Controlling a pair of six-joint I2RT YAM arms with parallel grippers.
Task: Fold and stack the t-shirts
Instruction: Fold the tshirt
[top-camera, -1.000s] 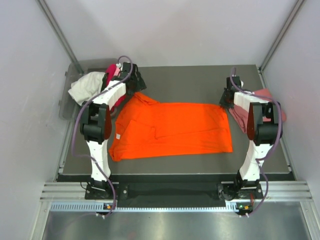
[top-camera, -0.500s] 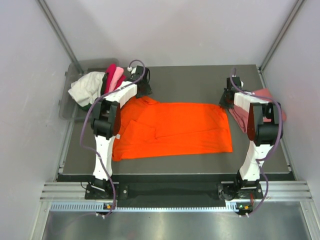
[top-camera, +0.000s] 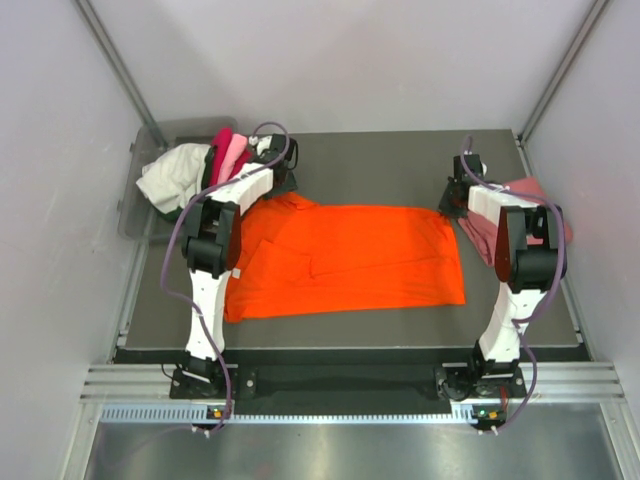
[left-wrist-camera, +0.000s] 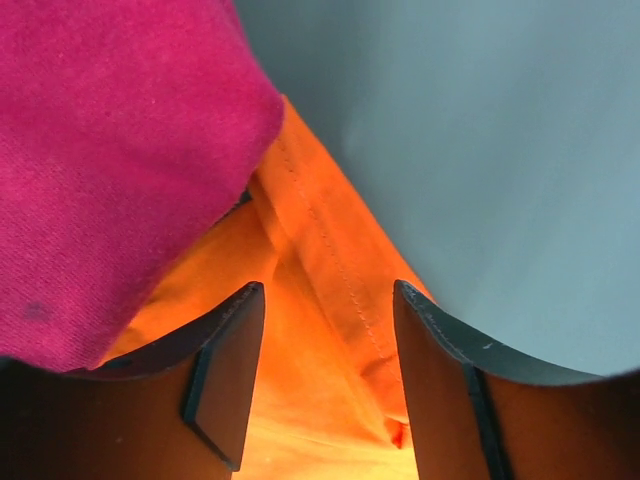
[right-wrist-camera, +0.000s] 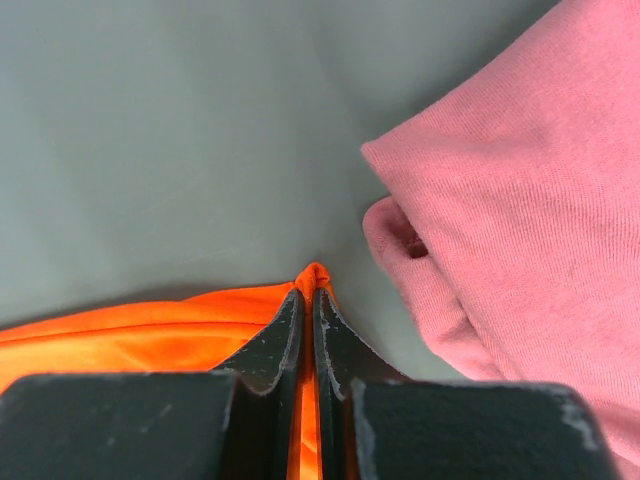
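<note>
1. The left fingers (left-wrist-camera: 225, 380) stand partly apart over the far left corner of the orange t-shirt (top-camera: 350, 260). One sits on either side of a stitched hem, and nothing is pinched between them yet.
2. The right fingers (right-wrist-camera: 270, 350) are shut tight on the shirt's far right corner, with a sliver of orange cloth showing between their tips.
3. The orange t-shirt lies spread across the middle of the worktop (top-camera: 380, 155), flat on the right and rumpled at its left end.
4. The salmon-pink t-shirt (right-wrist-camera: 520, 200) lies just beside the right fingers, at the worktop's right edge.
5. The magenta t-shirt (left-wrist-camera: 110, 150) overlaps the orange hem close to the left fingers (it hangs out of the heap in the grey bin (top-camera: 130, 215) at the far left).
6. The step in hand looks to be taking both far corners, so that the far edge can be brought over in a fold.
7. To do it well, the left fingers should come down onto the orange hem alone and close only once the cloth sits well between them.
8. The magenta cloth is the risk, because it is near enough to be caught in the same pinch and dragged out of the heap.
9. A bite nearer the open worktop side of the hem would keep clear of it.
10. With both corners held, lifting them level and together should keep the fold line straight (the rumpled left end may need a light pull outward first).
</note>
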